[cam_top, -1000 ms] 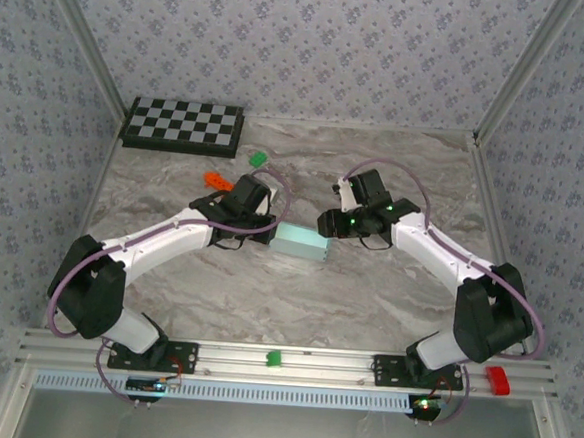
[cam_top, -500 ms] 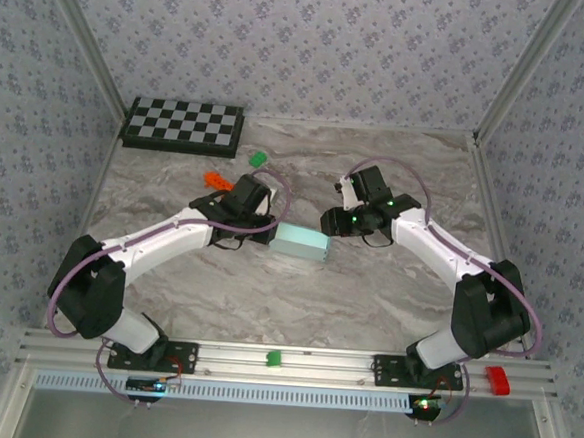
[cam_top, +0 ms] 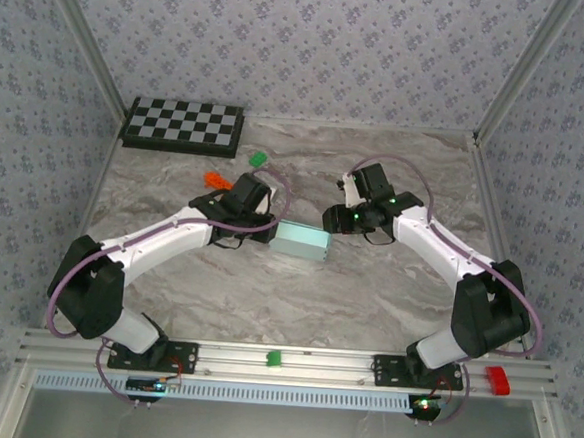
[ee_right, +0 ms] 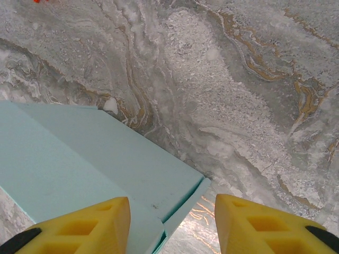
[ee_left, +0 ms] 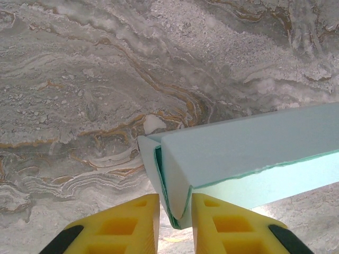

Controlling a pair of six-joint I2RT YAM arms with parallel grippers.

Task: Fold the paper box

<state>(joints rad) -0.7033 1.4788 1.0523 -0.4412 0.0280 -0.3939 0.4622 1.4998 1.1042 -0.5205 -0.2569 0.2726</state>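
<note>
1. R arm (cam_top: 440, 254) has crept a bit away from the paper box (cam_top: 300, 242) vs 1 s back. L arm (cam_top: 170, 239) and box are in the same spot.
2. Box: closed aqua rectangular box, flat on the counter (cam_top: 366, 304) mid-field, between the two wrists.
3. L fingers (ee_left: 151, 209): narrow, straddling the box (ee_left: 249, 143) end corner, w/ the card edge in the gap. Can't tell if they're pinching it or just off it.
4. R fingers (ee_right: 114, 214): wide apart over the other end of the box (ee_right: 79, 159). One finger is above the card, the other above bare counter, clear of it.
5. L wrist cam: box end w/ layered flaps, a seam gapping at the corner, and a slightly ragged edge along the long side.
6. R wrist cam: two smooth faces meeting at a fold line, w/ the end flap a bit sprung at the near corner.
7. Top cam: checkerboard (cam_top: 183, 126) in the far-L corner. Green block (cam_top: 259, 160) and orange block (cam_top: 216, 180) sit beyond the L wrist. Green piece (cam_top: 274, 358) and red piece (cam_top: 498, 380) sit on the front rail (cam_top: 342, 361).
</note>
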